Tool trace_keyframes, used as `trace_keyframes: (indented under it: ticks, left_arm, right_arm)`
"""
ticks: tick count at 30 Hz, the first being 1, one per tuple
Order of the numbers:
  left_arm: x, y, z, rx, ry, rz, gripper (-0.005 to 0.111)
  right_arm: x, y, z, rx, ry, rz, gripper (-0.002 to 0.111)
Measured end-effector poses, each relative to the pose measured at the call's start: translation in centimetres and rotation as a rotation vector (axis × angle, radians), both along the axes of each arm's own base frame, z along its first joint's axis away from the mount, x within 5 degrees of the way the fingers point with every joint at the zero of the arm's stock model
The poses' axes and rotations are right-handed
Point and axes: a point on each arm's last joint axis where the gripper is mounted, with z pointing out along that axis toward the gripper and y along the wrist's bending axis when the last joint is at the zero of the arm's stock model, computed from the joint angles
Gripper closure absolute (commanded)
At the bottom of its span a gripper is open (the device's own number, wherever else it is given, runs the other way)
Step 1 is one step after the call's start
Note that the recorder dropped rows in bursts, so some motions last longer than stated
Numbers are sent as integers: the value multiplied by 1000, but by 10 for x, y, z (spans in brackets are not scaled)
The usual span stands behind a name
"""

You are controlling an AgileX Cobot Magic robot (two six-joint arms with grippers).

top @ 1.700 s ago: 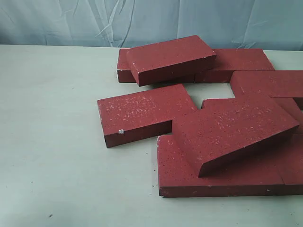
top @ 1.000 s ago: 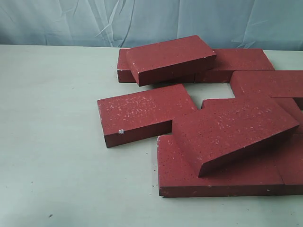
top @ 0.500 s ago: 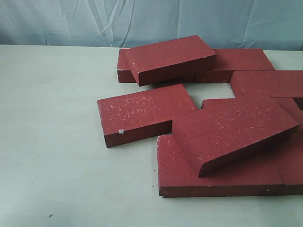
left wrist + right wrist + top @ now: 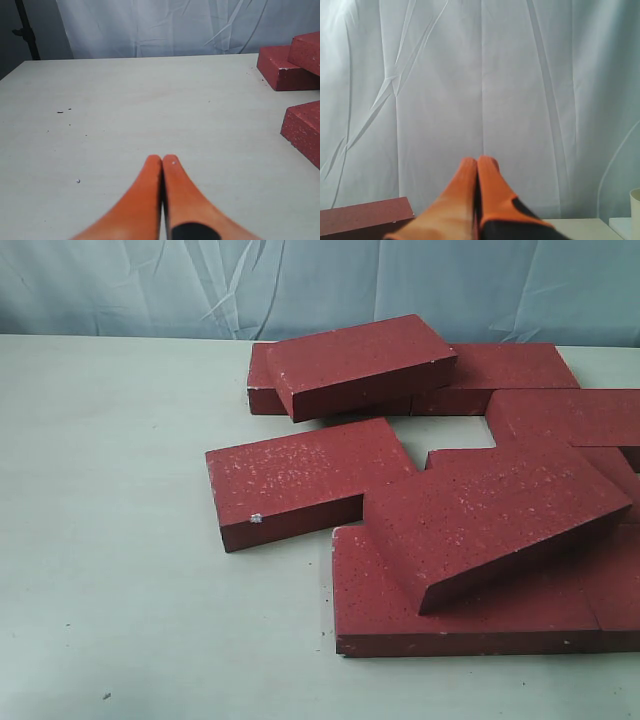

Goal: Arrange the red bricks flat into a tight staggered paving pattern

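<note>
I have both claws pinched fully closed on nothing: the left gripper (image 4: 162, 160) over the table (image 4: 125, 100), the right gripper (image 4: 478, 161) facing a curtain (image 4: 520, 75). The red bricks (image 4: 470, 615) lie heaped. Nearest, a tilted brick (image 4: 500, 520) leans across flat ones; a flat brick (image 4: 300, 480) touches its left; behind it, a stacked brick (image 4: 360, 365) tops the back row.

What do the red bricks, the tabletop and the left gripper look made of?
The red bricks look like fired clay or concrete: matte, gritty, pale-speckled, with a white chip at one corner. The tabletop seems pale laminate or painted wood, smooth with faint grain; which, I cannot tell. The left gripper looks like smooth orange plastic or rubber.
</note>
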Motion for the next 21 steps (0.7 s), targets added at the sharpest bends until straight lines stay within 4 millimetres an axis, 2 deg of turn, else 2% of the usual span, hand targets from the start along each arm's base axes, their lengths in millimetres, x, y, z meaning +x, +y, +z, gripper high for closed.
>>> trace_keyframes:
  ticks: [11, 21]
  left_arm:
    - [0, 0, 0, 0, 0, 0, 107]
    - [0, 0, 0, 0, 0, 0, 107]
  right_arm:
    - [-8, 0, 46, -4, -114, 0, 109]
    - [5, 0, 93, -4, -51, 2, 109]
